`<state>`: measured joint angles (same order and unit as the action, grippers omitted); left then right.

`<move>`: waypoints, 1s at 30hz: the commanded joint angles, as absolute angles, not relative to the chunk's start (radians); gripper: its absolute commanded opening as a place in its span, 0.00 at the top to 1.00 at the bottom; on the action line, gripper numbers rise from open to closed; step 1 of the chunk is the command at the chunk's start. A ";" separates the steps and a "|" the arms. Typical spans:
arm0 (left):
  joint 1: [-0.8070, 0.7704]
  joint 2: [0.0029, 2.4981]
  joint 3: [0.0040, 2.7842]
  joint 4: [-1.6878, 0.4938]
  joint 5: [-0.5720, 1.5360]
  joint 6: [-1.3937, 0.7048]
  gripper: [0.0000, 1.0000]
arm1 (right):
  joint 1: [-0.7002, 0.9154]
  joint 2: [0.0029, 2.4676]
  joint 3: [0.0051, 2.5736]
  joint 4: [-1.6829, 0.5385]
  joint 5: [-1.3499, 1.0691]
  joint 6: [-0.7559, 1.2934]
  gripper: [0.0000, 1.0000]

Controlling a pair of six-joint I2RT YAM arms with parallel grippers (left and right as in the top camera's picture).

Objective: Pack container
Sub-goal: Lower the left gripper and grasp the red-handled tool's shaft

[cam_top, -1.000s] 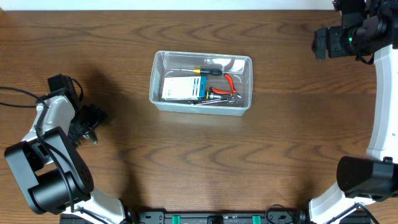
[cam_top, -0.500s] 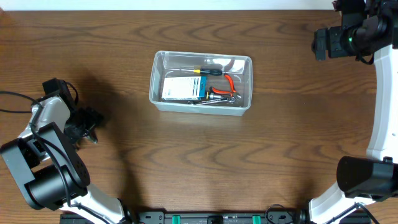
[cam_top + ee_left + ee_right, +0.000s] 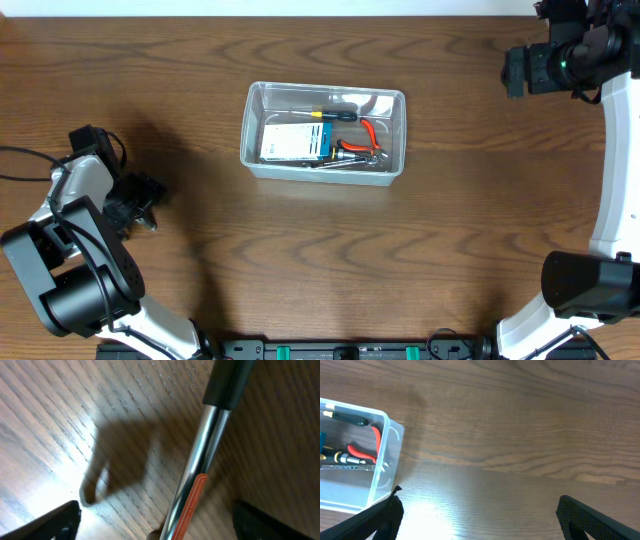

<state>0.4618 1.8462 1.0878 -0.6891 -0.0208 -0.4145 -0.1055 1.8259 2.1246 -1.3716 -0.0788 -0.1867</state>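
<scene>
The clear container (image 3: 251, 128) stands at mid-table and holds a blue-and-white box (image 3: 295, 142), a yellow-and-black screwdriver (image 3: 326, 114) and red-handled pliers (image 3: 366, 135). My left gripper (image 3: 140, 203) is low over the table at the far left. In its wrist view a steel-shafted tool (image 3: 200, 455) with a black handle and an orange strip lies on the wood between the open fingers of the left gripper (image 3: 157, 522), which do not touch it. The right gripper (image 3: 514, 70) hovers at the far right, open and empty (image 3: 479, 515), with the container's corner (image 3: 382, 467) at its left.
Bare brown wood table (image 3: 330, 260) surrounds the container. The left arm's cables (image 3: 25, 160) trail at the left edge. The right arm's white link (image 3: 615, 160) runs along the right edge.
My left arm shifted slightly to the left a second ago and has held still since. The right arm and the container have not moved.
</scene>
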 commanded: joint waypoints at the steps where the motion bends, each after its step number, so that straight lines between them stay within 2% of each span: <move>1: 0.464 1.888 1.081 -0.694 -0.033 -0.401 0.19 | -0.113 1.818 2.124 -1.374 -0.086 -0.172 0.01; 7: 0.464 1.888 1.081 -0.698 -0.033 -0.401 0.34 | -0.113 1.818 2.124 -1.374 -0.086 -0.172 0.01; 11: 0.464 1.888 1.081 -0.698 -0.027 -0.401 0.53 | -0.113 1.818 2.124 -1.374 -0.086 -0.172 0.01; 18: 0.464 1.888 1.081 -0.694 0.016 -0.401 0.62 | -0.113 1.818 2.124 -1.374 -0.086 -0.172 0.01; 20: 0.464 1.888 1.081 -0.694 0.016 -0.401 0.68 | -0.113 1.818 2.124 -1.374 -0.086 -0.172 0.01; 25: 0.464 1.888 1.081 -0.694 0.016 -0.401 0.75 | -0.113 1.818 2.124 -1.373 -0.086 -0.173 0.01; 30: 0.464 1.888 1.081 -0.694 0.016 -0.401 0.86 | -0.113 1.818 2.124 -1.373 -0.086 -0.173 0.01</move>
<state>0.4622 1.8534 1.0885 -0.6949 -0.0006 -0.4019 -0.1055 1.8259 2.1246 -1.3720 -0.0784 -0.1867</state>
